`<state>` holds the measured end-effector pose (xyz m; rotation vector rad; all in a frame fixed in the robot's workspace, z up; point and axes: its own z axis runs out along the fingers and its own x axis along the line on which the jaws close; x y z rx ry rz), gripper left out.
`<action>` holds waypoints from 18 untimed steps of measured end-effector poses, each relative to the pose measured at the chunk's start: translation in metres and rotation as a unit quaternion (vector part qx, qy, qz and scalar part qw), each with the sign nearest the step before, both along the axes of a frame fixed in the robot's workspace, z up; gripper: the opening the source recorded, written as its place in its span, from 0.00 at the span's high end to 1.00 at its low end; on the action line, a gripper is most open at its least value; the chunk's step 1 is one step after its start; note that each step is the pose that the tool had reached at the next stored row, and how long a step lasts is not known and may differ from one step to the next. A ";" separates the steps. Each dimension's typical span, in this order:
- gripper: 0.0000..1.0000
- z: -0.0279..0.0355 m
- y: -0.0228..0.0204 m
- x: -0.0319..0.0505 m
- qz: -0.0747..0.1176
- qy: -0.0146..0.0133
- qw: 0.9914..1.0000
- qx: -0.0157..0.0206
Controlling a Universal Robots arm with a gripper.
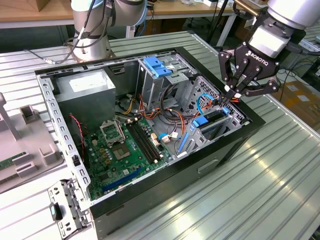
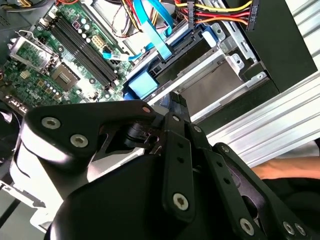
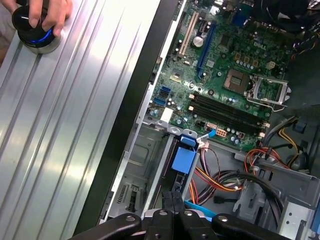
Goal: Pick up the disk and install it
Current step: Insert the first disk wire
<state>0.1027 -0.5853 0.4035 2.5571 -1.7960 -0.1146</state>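
My pincer (image 1: pixel 231 95) hangs over the end of the open computer case (image 1: pixel 150 212) that lies toward the exterior view's right. Its fingers (image 3: pixel 172 207) are pressed together into one point, with nothing gripped between them. The disk (image 1: pixel 216 120) stands on edge in the metal drive cage right below the tips, with its blue side rail (image 1: pixel 200 121) facing the motherboard (image 1: pixel 120 150). I cannot tell whether the tips touch the disk's upper edge or sit just above it. Orange and red cables (image 3: pixel 220 182) run beside the cage. The grey power supply (image 1: pixel 85 92) sits at the far end of the case, and a light-blue bracket (image 1: pixel 159 67) stands between the two. The case rests on a ribbed metal surface (image 1: pixel 260 190). In the first wrist view, a person's hand (image 3: pixel 45 12) rests on a round black knob (image 3: pixel 34 35) on that surface, well apart from the case.
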 end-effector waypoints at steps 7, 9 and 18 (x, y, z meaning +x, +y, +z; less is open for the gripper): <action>0.89 0.0000 0.0000 0.0000 0.012 0.000 1.000 0.000; 0.89 0.0000 0.0000 0.0000 0.017 0.000 1.000 0.000; 0.89 0.0000 0.0000 0.0000 0.035 0.000 0.999 0.000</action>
